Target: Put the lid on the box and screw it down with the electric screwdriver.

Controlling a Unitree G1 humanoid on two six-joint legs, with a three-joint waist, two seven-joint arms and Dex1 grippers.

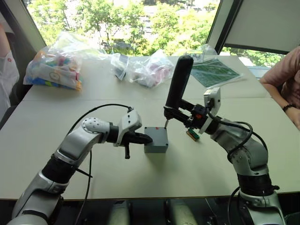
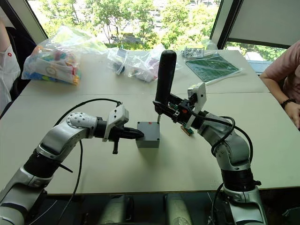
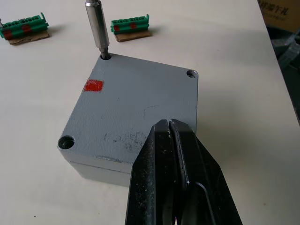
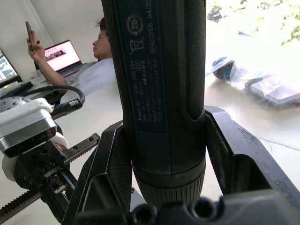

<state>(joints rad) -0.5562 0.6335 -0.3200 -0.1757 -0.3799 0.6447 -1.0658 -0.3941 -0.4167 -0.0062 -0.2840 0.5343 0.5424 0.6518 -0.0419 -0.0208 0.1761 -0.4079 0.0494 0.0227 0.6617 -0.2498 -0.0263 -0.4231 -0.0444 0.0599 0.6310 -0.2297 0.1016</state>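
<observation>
While the lid (image 3: pixel 136 105) is sitting closed on the box (image 1: pixel 155 140) near the middle of the tabletop (image 1: pixel 197 173), the left gripper (image 1: pixel 142 138) is pressing down on top of the lid with its fingers (image 3: pixel 164 178) together and nothing between them. Clamped around the upright electric screwdriver (image 1: pixel 178 89), the right gripper (image 1: pixel 174 114) is holding its metal bit (image 3: pixel 97 29) in a far corner screw hole of the lid. Two green connectors (image 3: pixel 130 27) are lying just beyond the box, toward the table's right edge.

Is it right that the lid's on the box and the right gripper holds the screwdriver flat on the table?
Not quite. The right gripper holds the electric screwdriver upright, its bit in a corner screw hole of the lid, as the left wrist view shows. The lid is on the box.
</observation>
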